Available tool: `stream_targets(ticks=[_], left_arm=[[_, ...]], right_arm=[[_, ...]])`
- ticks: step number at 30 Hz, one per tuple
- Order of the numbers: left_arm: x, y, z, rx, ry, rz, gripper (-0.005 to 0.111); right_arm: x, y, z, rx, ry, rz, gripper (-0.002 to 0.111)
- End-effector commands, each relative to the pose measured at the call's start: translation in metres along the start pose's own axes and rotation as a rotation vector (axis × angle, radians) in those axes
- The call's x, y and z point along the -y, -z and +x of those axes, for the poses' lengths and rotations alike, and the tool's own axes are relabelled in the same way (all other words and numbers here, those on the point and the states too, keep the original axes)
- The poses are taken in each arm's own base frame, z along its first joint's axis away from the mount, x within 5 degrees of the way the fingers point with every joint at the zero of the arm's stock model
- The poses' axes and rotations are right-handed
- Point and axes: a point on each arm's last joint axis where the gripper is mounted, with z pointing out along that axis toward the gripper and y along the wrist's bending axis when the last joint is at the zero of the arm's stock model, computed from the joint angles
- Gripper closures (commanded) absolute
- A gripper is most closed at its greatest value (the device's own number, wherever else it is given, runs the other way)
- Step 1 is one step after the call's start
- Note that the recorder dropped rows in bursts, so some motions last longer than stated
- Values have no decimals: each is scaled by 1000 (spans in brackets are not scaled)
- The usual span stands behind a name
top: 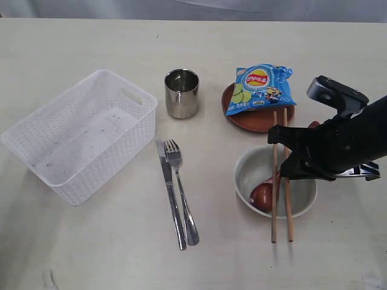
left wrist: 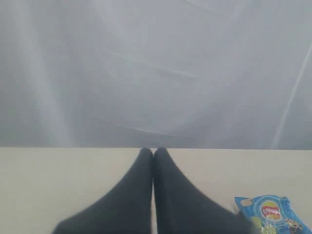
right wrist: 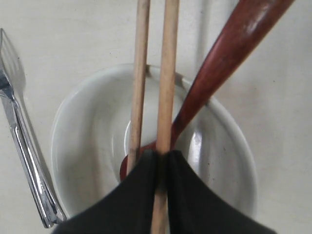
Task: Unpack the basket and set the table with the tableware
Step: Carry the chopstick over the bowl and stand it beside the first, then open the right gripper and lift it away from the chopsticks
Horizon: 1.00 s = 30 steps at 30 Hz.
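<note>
Two pale wooden chopsticks (top: 274,220) side by side across the pale greenish-white round bowl (top: 245,175) on the beige table (top: 91,241), long axis running front to back, black right gripper (right wrist: 161,158) over their middle, fingers pinching one stick, black left gripper (left wrist: 153,152) pressed together, empty

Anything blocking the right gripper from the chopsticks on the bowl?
Nothing visible. The right gripper is at the chopsticks, with one stick between its fingers. The wooden spoon lies beneath them in the bowl, not in between.
</note>
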Motion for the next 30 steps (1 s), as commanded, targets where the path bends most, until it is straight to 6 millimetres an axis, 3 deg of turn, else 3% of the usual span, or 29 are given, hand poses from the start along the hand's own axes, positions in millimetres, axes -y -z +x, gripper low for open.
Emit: stream_targets(ticks=[1, 4, 6, 19, 25, 30], left_arm=[[1, 1, 1, 0, 4, 6, 107], [1, 1, 1, 0, 6, 6, 107], [1, 1, 1, 0, 6, 6, 107], [1, 1, 1, 0, 6, 6, 107], [1, 1, 1, 0, 6, 6, 107], [1, 1, 1, 0, 6, 6, 107]], right_arm=[[0, -1, 2, -8, 3, -1, 94], [0, -1, 2, -12, 3, -1, 71], [0, 0, 2, -10, 3, -2, 64], [-19, 19, -12, -90, 81, -47, 67], [-12, 10, -11, -129, 104, 18, 57], [-29, -3, -5, -101, 196, 43, 57]])
